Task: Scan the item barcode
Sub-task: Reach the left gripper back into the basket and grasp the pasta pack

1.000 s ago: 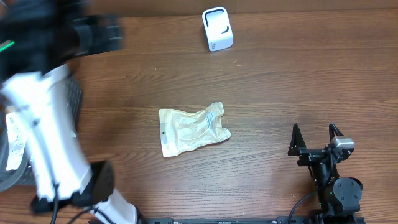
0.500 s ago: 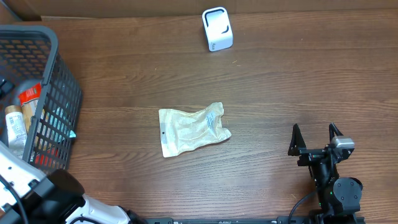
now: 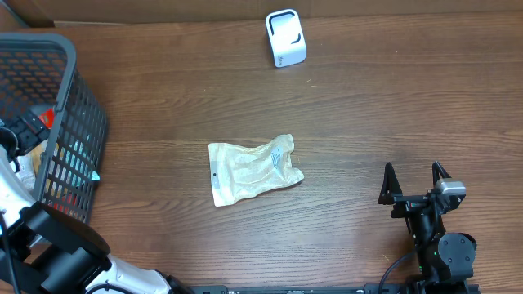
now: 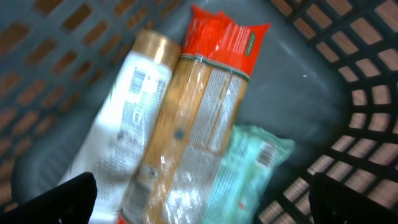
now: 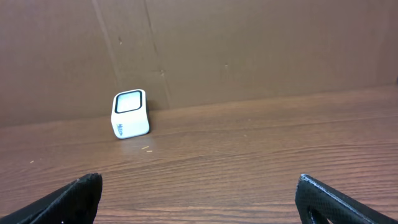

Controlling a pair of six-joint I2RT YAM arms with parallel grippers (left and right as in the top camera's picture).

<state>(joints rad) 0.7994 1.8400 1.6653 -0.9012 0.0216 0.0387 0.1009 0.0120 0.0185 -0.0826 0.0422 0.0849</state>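
A dark wood-grain table (image 3: 392, 98) is filling the overhead view, with a brown cardboard wall (image 5: 249, 43) standing along its far edge. A crumpled cream pouch (image 3: 255, 171) is lying flat at the table's middle, untouched. A small white scanner (image 3: 286, 37) is sitting near the far edge. The left gripper (image 4: 205, 199) is hanging wide open and empty inside a grey mesh basket (image 3: 78, 122) at the left, above a red-topped packet (image 4: 211, 118). The right gripper (image 3: 413, 173) is sitting wide open and empty at the near right.
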